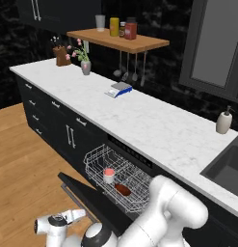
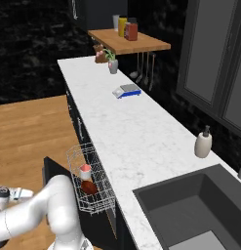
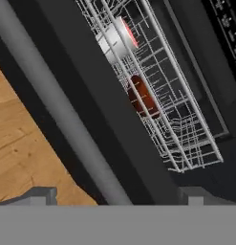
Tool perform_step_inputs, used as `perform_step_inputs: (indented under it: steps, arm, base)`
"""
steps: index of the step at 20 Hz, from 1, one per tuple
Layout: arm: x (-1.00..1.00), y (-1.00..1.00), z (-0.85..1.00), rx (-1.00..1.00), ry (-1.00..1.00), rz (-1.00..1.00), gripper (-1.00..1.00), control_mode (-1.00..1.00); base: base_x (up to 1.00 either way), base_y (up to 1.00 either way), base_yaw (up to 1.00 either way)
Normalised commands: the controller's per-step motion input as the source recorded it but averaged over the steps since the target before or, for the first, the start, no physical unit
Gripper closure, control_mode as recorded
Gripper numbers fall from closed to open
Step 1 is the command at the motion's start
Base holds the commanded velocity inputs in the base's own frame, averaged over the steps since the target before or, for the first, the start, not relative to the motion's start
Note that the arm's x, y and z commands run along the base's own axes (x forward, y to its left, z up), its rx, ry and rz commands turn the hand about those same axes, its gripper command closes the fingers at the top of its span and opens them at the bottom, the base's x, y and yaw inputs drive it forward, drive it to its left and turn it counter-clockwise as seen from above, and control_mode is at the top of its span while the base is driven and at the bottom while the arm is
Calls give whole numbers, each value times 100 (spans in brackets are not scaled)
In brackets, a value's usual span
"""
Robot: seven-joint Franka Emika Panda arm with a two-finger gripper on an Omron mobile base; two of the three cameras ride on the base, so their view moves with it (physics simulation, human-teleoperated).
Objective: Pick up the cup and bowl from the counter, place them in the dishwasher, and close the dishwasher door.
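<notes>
Pincer (image 3: 117, 194): tips apart at the bottom of the hand view, jaws wide, nothing between them; hovering out in front of the door, short of the bar handle.
Bar handle (image 3: 52, 105): long grey bar along the outer edge of the dishwasher door (image 3: 98, 119); no contact visible from the fingertips.
Door state: hanging open, dropped down in front of the rack, over the wood floor (image 1: 24, 164).
Wire rack (image 1: 115, 173): pulled out beyond the dishwasher (image 1: 130, 152) opening, just behind the door.
Cup (image 1: 109, 175): in the rack, red top visible, on the side away from the arm.
Bowl (image 1: 123, 189): in the rack, just beside the cup, nearer the arm.
Worktop (image 1: 139, 120): above the rack; neither cup nor bowl on it, so loading looks done.
Step judged: the rack pushing in, then the door closing, remain.
Risk, rack: the rack sticks out, so the lifted door would push it; cup could tip, bowl could slide.
Risk, contact: open fingertips under a round bar may slip off, letting the door drop back.
Risk, arm: elbow (image 1: 176, 207) sits close beside the rack corner; a wide swing could snag it.
</notes>
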Motion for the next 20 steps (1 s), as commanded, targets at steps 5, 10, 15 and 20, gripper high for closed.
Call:
perform_step_inputs:
  steps: [5, 10, 15, 20]
  arm:
    - [0, -25, -52, -11, 12, 28, -100, -100]
    - [23, -12, -51, -16, 19, 9, -100, -100]
    - [71, 51, -77, -39, 26, 0, -100, -100]
    - [57, 80, -75, -50, 9, -9, -100, -100]
  base:
    - [0, 0, 0]
    - [0, 0, 0]
    - [0, 0, 0]
    - [0, 0, 0]
